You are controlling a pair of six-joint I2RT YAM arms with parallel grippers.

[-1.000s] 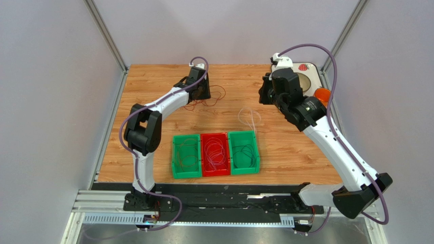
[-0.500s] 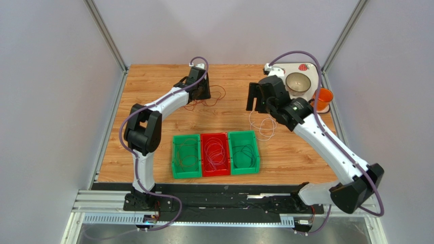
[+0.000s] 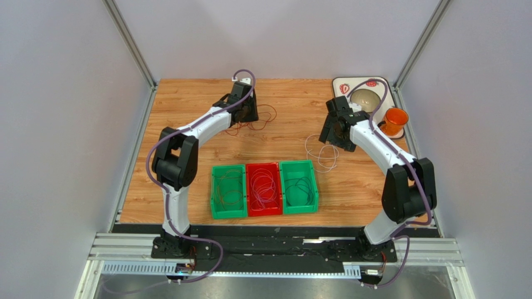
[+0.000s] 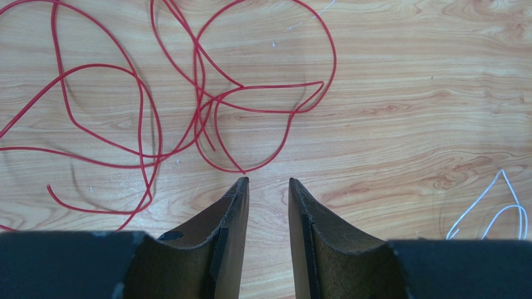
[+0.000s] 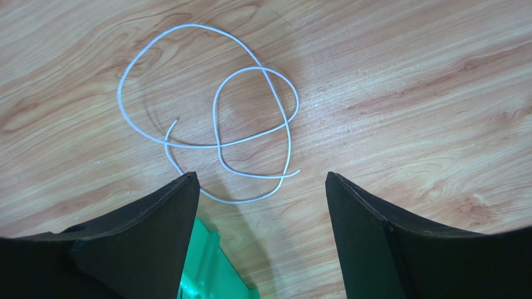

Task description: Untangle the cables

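Hovering above the white cable (image 5: 214,112), right of centre in the top view, your right gripper (image 5: 259,177) gapes empty; that loop lies alone, probably ready for sorting. Your left gripper (image 4: 268,180), jaws slightly parted, grasps nothing, aimed at the red tangle (image 4: 201,113), upper centre.

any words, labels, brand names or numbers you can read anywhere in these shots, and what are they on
No readable text in any view.
The only marks are two small red strawberry pictures on the white tray; they are pictures, not words.
The left green bin, the red bin and the right green bin show no labels.
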